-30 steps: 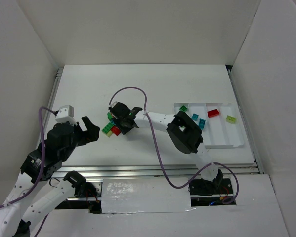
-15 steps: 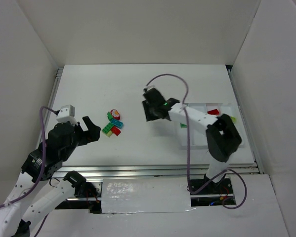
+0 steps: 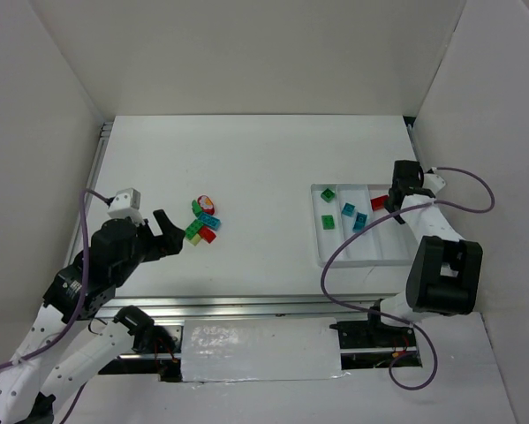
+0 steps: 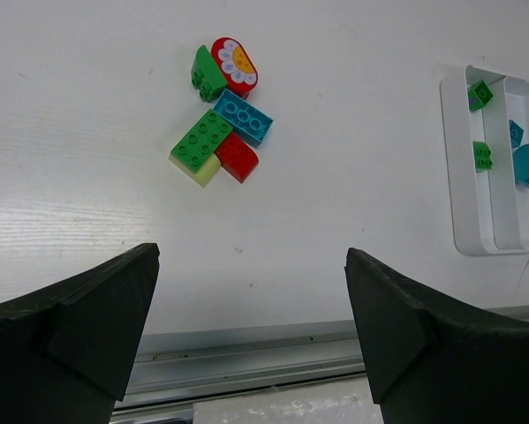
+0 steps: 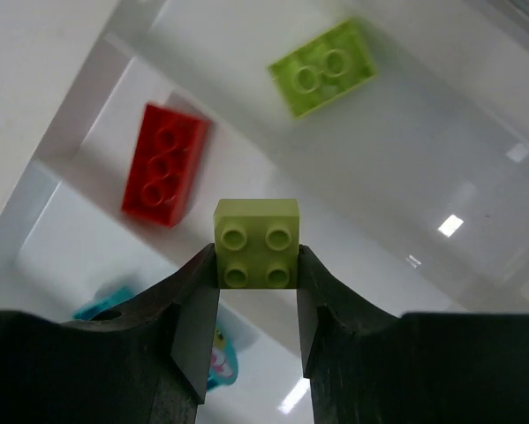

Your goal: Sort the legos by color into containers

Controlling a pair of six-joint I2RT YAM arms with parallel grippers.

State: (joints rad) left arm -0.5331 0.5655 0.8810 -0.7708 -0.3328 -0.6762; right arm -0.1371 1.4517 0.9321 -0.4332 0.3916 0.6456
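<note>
My right gripper (image 3: 396, 198) hangs over the white tray (image 3: 321, 249), above its right-hand containers. It is shut on a pale yellow-green four-stud lego (image 5: 256, 243), pinched between both fingers of the right gripper (image 5: 256, 265). Under it lie a red lego (image 5: 164, 165) and another pale yellow-green lego (image 5: 322, 68). The tray's left containers hold green legos (image 3: 328, 193) and teal ones (image 3: 349, 209). A pile of legos (image 3: 203, 221) sits mid-table: green (image 4: 201, 140), teal-blue (image 4: 244, 117), red (image 4: 237, 156). My left gripper (image 3: 168, 231) is open just left of the pile, and the left gripper (image 4: 251, 256) holds nothing.
White walls box in the table on three sides; the right wall stands close to the tray. An aluminium rail (image 3: 246, 305) runs along the near edge. A purple cable (image 3: 465, 189) loops from my right wrist out to the right.
My right arm swung from the pile across to the tray at the right, carrying the pale yellow-green lego. The left arm barely shifted and stayed open.
</note>
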